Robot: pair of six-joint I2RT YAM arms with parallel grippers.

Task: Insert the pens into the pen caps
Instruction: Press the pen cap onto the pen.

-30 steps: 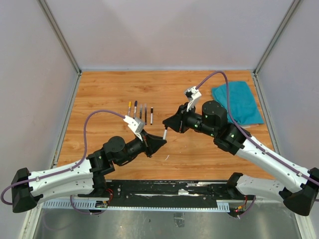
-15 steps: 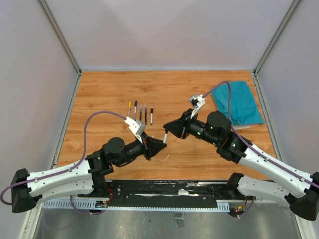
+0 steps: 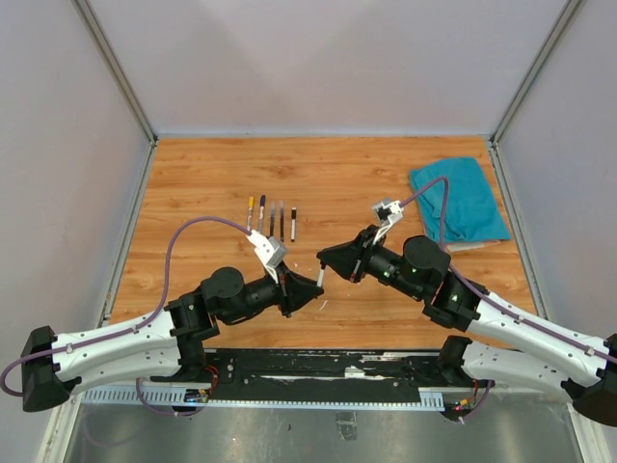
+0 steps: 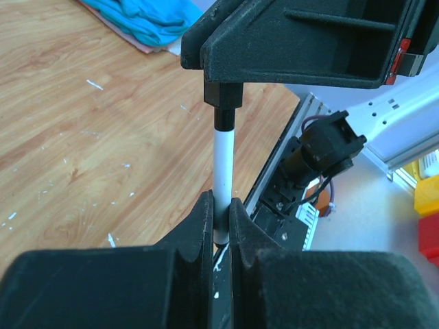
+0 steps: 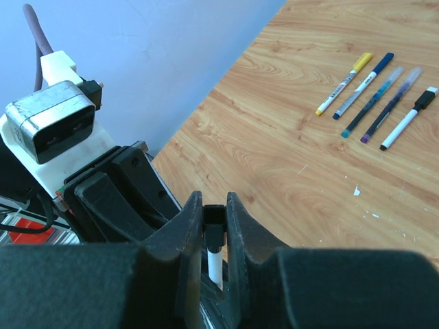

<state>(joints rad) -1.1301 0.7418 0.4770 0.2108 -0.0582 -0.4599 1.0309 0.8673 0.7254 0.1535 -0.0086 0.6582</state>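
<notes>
**Two pincers, one joint**

Above the counter [image 3: 212,174], the left pincer [image 4: 221,205] is closed on the white pen [image 4: 222,164]. The right pincer [image 5: 215,205] is closed on the black cap [image 4: 224,113], at the pen's tip. Keep both in line and press straight along the barrel.

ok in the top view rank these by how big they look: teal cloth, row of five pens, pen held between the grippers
1. teal cloth
2. row of five pens
3. held pen, since only a short white stretch shows
</notes>
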